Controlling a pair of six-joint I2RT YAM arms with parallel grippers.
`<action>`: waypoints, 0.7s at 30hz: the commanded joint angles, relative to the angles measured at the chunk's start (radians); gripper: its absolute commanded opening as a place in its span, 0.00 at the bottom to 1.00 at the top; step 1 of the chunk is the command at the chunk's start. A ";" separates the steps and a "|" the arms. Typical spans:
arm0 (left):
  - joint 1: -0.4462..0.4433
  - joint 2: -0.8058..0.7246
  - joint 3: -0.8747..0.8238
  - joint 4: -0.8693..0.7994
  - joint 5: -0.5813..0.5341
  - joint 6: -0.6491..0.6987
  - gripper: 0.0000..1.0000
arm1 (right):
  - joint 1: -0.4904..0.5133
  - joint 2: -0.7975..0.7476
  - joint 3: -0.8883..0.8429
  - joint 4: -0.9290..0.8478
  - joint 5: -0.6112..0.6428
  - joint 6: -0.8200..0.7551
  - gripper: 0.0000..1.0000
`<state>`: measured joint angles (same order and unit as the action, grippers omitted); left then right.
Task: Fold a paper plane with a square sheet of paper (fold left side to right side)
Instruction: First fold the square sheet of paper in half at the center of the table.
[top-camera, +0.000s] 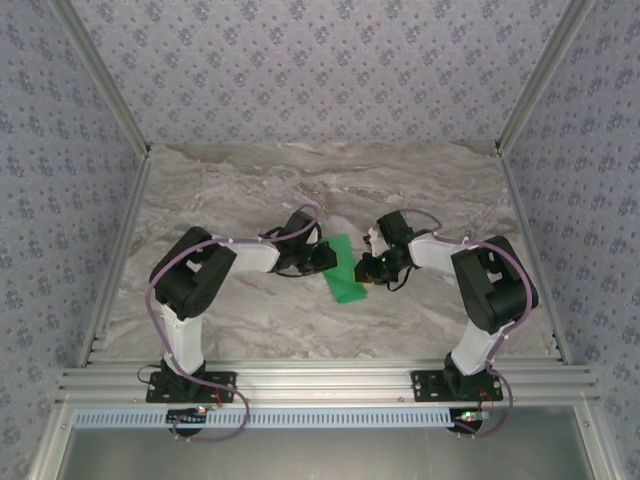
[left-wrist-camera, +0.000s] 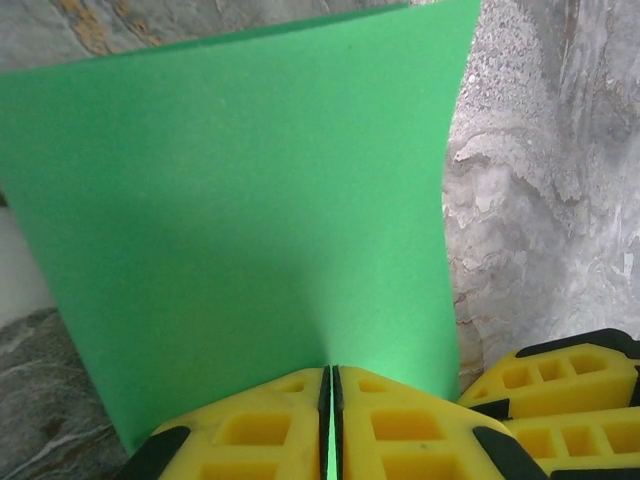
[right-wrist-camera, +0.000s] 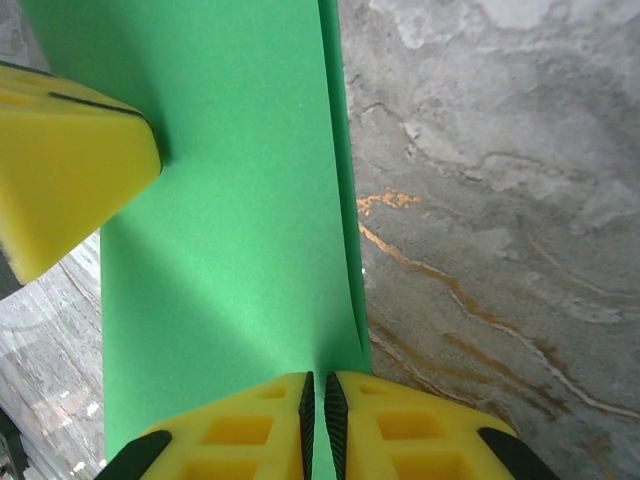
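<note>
Left hand (left-wrist-camera: 331, 385) first: slightly open over one edge of the green sheet of paper (left-wrist-camera: 250, 230), yellow fingers (left-wrist-camera: 260, 430) slightly apart with the paper beneath them. Same for the right hand (right-wrist-camera: 319, 390): slightly open at the opposite edge, over the paper. From above, a narrow green strip between the two hands over the middle of the marble counter (top-camera: 250, 190). Long axis running roughly away from the arm bases, far end leaning a little to the left, near end to the right. Doubled over, going by a second layer's edge along the right side in the right wrist view. Lifted or lying flat on the counter: cannot tell. At the lower right of the left wrist view, just beside the paper's edge, the right hand's yellow fingers.
</note>
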<state>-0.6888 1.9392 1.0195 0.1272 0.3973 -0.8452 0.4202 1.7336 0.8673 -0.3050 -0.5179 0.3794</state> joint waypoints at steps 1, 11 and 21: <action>0.041 -0.001 -0.035 -0.041 -0.055 0.041 0.12 | 0.012 0.066 -0.019 -0.095 0.110 -0.027 0.15; 0.146 -0.082 -0.059 -0.069 -0.051 0.103 0.13 | 0.014 0.070 -0.012 -0.117 0.131 -0.033 0.15; 0.102 -0.114 -0.067 0.089 0.076 0.112 0.10 | 0.016 0.069 -0.004 -0.118 0.128 -0.033 0.15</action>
<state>-0.5533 1.8381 0.9344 0.1490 0.4152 -0.7586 0.4309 1.7447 0.8875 -0.3191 -0.5068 0.3679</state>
